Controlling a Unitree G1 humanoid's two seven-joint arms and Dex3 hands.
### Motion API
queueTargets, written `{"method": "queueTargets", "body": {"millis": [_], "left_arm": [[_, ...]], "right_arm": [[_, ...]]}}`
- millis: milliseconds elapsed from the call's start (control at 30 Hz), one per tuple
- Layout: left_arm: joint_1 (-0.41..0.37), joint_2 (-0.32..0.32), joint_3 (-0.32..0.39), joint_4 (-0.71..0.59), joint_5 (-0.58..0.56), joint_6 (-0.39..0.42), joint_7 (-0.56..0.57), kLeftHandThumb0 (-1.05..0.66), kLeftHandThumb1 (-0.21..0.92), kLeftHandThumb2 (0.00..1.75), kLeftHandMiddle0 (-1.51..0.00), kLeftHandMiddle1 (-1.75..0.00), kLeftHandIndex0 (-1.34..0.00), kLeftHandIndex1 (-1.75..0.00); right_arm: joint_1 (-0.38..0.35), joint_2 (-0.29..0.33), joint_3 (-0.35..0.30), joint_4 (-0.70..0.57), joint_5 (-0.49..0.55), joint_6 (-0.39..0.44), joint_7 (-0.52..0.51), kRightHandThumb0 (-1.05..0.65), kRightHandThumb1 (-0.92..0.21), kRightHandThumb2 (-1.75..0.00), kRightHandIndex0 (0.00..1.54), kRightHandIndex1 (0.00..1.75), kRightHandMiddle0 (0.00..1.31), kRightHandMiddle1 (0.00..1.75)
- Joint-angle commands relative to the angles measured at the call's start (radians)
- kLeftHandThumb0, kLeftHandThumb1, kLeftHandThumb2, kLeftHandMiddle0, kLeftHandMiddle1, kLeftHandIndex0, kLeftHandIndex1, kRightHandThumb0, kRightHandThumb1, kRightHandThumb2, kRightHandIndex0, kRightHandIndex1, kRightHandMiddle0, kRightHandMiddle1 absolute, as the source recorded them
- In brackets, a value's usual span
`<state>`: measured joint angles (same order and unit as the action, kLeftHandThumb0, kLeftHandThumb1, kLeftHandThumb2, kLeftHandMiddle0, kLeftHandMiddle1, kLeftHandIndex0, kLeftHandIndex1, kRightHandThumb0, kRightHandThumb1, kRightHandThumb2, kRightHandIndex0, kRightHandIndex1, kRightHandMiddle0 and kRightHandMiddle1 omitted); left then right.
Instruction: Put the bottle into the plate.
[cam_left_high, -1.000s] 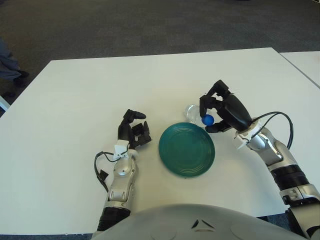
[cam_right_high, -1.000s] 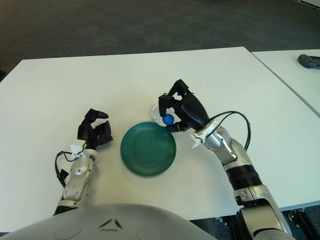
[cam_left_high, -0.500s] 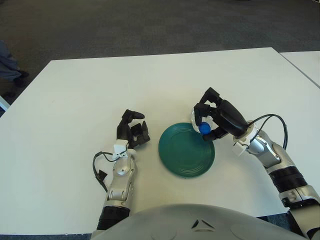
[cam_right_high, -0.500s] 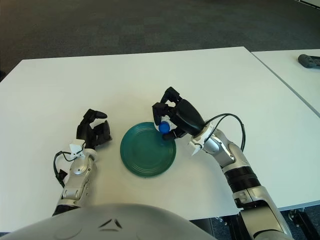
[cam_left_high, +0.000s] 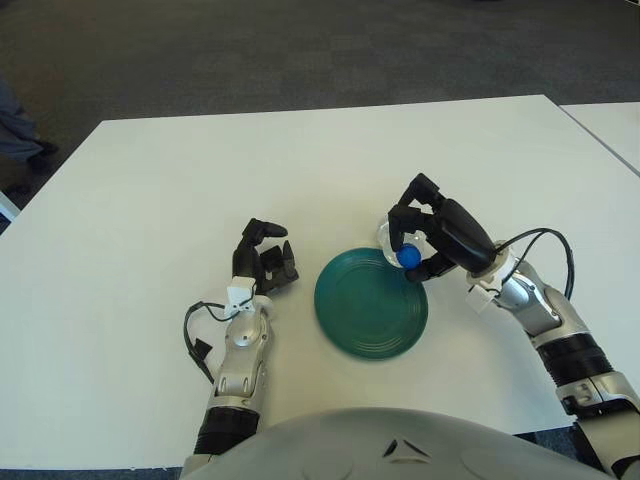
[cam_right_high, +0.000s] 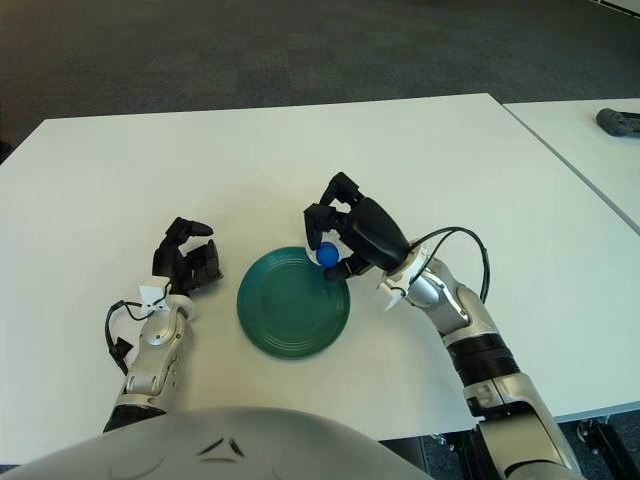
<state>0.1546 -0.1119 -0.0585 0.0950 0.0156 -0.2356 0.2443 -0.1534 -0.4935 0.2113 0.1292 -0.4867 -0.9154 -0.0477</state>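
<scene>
Surface: white rectangular table, carrying all items listed below.
Plate: round dark-green plate, flat on the table, nearer the near edge than the far edge, roughly midway between the left and right edges.
Bottle: small clear plastic bottle with a blue cap, held in the right hand at the plate's far-right rim; blue cap facing the near edge, clear body toward the far edge; tilted, not upright. Contact between bottle and plate rim: cannot tell.
Right hand: black three-finger right hand, at the far-right rim of the plate, fingers curled around the bottle, gripping it; forearm running toward the near-right corner.
Left hand: black three-finger left hand, just beside the plate on its left side, apart from the rim; fingers curled inward, holding nothing.
Other: second white table beyond the right edge, with a dark object on it, too small to identify.
</scene>
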Motion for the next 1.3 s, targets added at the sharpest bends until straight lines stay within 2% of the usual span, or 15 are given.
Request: {"method": "queueTargets", "body": {"millis": [0,100,400,700,1000,1267], "left_arm": [[-0.027,-0.033,0.007,0.014,-0.001,-0.015,0.006,-0.47,0.36,1.27,-1.29,-1.75,-0.59,-1.75],[-0.03,-0.033,0.008,0.018,-0.002,-0.016,0.006,-0.47,0.36,1.27,-1.29,-1.75,-0.59,-1.75],[-0.035,-0.033,0.006,0.027,-0.007,-0.026,-0.001,-0.47,0.35,1.27,-1.29,-1.75,-0.59,-1.75],[-0.05,-0.037,0.005,0.053,-0.006,-0.043,0.002,-0.47,0.37,1.25,-1.29,-1.75,-0.58,-1.75],[-0.057,-0.046,-0.001,0.06,0.005,-0.038,0.021,-0.47,0.37,1.25,-1.29,-1.75,-0.58,-1.75],[-0.059,-0.049,-0.008,0.065,0.002,-0.041,0.021,-0.47,0.37,1.25,-1.29,-1.75,-0.57,-1.75]], "right_arm": [[0.014,-0.015,0.004,-0.045,0.065,-0.016,0.044,-0.2,-0.14,-1.57,1.3,1.75,1.11,1.75],[0.02,-0.016,-0.001,-0.052,0.074,-0.027,0.066,-0.23,-0.18,-1.51,1.29,1.75,1.1,1.75],[0.015,-0.02,0.004,-0.02,0.048,-0.126,0.096,-0.31,-0.3,-1.36,1.3,1.75,1.1,1.75],[-0.003,-0.001,0.015,0.04,-0.001,-0.22,0.093,-0.41,-0.49,-1.13,1.32,1.75,1.07,1.75],[-0.005,-0.004,0.036,0.055,-0.004,-0.265,0.119,-0.44,-0.65,-0.94,1.29,1.75,1.02,1.75],[-0.026,0.025,0.013,0.087,-0.067,-0.252,0.093,-0.45,-0.7,-0.88,1.28,1.75,1.0,1.75]]}}
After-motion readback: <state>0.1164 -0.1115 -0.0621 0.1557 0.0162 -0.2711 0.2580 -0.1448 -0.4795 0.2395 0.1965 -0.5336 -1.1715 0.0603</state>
